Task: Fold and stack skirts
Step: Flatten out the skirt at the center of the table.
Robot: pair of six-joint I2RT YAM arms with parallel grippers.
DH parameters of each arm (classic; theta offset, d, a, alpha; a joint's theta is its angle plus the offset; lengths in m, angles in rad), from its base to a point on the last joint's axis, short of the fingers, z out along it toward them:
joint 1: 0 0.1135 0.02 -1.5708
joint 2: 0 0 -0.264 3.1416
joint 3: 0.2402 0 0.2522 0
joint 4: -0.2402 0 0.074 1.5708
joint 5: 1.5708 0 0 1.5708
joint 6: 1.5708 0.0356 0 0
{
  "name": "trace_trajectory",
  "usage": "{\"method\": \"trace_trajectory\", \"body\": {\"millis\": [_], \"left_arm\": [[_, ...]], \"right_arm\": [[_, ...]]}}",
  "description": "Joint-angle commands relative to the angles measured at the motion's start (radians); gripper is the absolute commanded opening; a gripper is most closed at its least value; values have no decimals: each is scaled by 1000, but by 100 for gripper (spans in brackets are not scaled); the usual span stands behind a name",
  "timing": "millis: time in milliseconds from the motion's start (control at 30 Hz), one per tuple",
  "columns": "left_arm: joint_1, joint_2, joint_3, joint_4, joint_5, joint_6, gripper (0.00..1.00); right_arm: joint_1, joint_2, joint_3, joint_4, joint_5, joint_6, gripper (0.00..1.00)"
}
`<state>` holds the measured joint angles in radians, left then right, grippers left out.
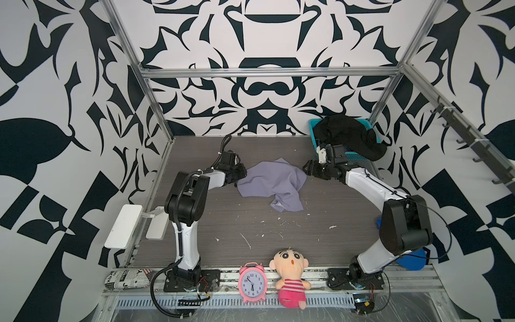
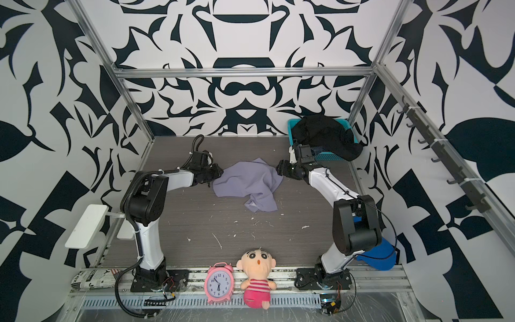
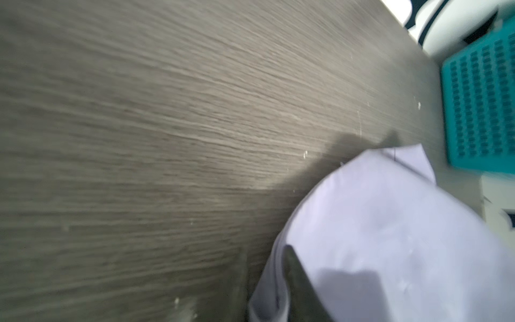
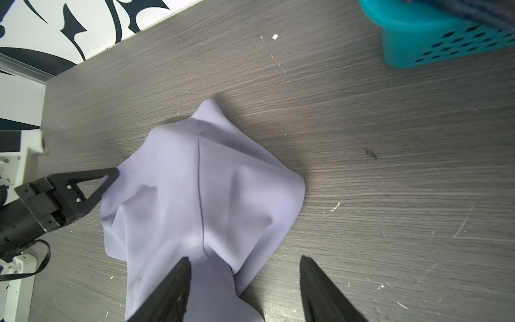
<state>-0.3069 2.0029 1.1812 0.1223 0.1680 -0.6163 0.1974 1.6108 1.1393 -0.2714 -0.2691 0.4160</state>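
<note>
A crumpled lavender skirt (image 1: 273, 184) (image 2: 248, 184) lies mid-table. At its left edge sits my left gripper (image 1: 243, 174) (image 2: 218, 173). In the blurred left wrist view its jaws (image 3: 264, 259) are shut on a fold of the lavender skirt (image 3: 390, 237), which wraps round one dark finger (image 3: 295, 278). My right gripper (image 1: 306, 168) (image 4: 245, 278) is open at the skirt's right edge. One of its fingers is over the cloth (image 4: 200, 181) and the other over bare table. A black skirt (image 1: 348, 135) (image 2: 326, 133) is heaped in the basket. A dark blue denim piece shows at the basket's rim.
The teal mesh basket (image 1: 358, 157) (image 2: 328, 157) (image 4: 418, 47) stands at the back right corner, close behind my right wrist. A pink clock (image 1: 252, 283) and a doll (image 1: 291, 276) sit on the front rail. A royal-blue cloth (image 1: 412, 262) lies by the right arm's base.
</note>
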Motion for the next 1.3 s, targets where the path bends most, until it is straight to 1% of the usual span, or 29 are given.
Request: {"method": "trace_trajectory", "body": {"millis": [0,33,67,200,367,567,700,767,867,933,967,1033,1100,1267], "left_arm": [[6,-95,-16,-36,-5,4,8],[5,-112,-21,-38,-10,4,2],[6,-129,-25,-43,-13,4,0],[5,-204,-18,-85,-30,26,0],[2,-305,18,-162,-33,85,0],[-29,-463,80,-271,0,237,0],[-38,-592,101,-301,55,330,0],[-39,-640,120,-327,72,354,0],[-41,-695,158,-377,42,353,0],[-41,-720,165,-385,10,320,0],[-41,-737,160,-382,-6,310,0],[-40,-762,163,-403,-43,309,0],[-40,-766,157,-415,-72,308,0],[-41,-771,155,-421,-73,304,0]], "right_arm": [[4,-34,3,23,-14,-7,65],[5,-32,5,22,-18,-8,65],[5,-31,8,23,-20,-7,65],[14,-29,18,16,-32,-19,64],[36,-35,44,-17,-32,-76,64],[68,-65,95,-44,-78,-191,64],[69,-101,121,-39,-113,-223,65],[69,-120,123,-22,-137,-225,66],[80,-150,107,36,-219,-224,66],[104,-175,76,91,-269,-237,67],[123,-189,56,119,-276,-255,69],[177,-201,28,130,-223,-308,73],[227,-186,30,91,-168,-365,75],[258,-144,22,63,-144,-387,76]]}}
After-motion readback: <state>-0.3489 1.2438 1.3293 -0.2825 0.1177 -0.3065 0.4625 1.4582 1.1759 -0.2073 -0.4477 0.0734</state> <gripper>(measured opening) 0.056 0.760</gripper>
